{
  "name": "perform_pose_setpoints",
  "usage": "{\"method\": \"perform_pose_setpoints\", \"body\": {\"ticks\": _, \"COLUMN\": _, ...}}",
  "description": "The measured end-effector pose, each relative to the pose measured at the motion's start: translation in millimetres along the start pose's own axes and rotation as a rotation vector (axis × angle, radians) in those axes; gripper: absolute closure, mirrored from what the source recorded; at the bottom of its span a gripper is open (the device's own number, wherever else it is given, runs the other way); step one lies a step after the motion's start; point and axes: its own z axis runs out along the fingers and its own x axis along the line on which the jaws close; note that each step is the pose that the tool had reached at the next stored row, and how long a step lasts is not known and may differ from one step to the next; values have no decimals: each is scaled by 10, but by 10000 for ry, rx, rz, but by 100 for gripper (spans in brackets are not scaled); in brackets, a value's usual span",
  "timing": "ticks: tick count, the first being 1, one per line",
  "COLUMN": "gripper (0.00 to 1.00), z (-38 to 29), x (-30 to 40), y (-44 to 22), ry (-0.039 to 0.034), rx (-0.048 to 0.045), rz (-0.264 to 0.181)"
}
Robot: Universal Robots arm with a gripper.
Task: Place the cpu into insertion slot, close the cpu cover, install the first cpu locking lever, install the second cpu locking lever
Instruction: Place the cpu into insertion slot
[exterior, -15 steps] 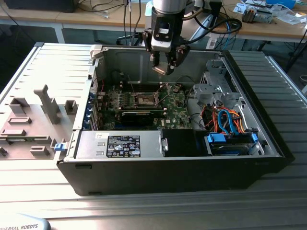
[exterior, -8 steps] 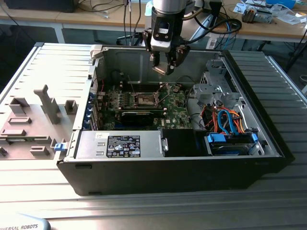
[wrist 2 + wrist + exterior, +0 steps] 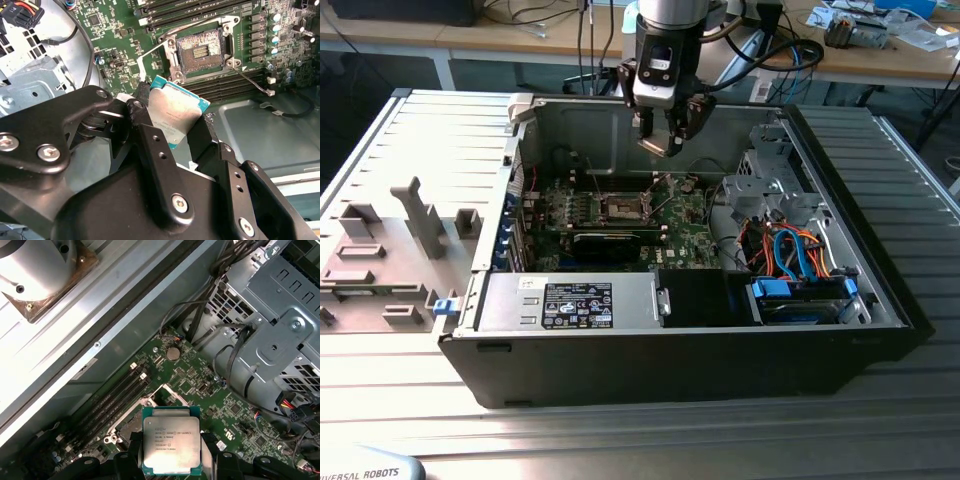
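Note:
My gripper [image 3: 665, 140] hangs inside the open computer case, above the motherboard [image 3: 620, 225], shut on the cpu [image 3: 175, 112]. The cpu [image 3: 171, 445] is a small square chip with a silvery top and green rim, clamped by its edges between two black fingers [image 3: 150, 145]. The insertion slot [image 3: 200, 50] lies open and empty on the board, some way below and apart from the chip. In the exterior view the slot [image 3: 625, 207] sits below and a little to the left of the gripper. A thin silvery cpu cover frame [image 3: 165, 394] stands raised at the slot's edge.
A black graphics card [image 3: 610, 243] lies just in front of the slot. The label-covered power supply [image 3: 570, 303] is at the case front, and a metal drive cage [image 3: 775, 180] with blue and orange cables [image 3: 795, 255] is on the right. A grey fixture tray [image 3: 380, 260] sits outside on the left.

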Motion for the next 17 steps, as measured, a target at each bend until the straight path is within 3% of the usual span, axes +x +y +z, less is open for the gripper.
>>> {"method": "perform_pose_setpoints", "body": {"ticks": 17, "gripper": 46, "z": 0, "x": 0, "y": 0, "ry": -25, "rx": -6, "rz": 282}}
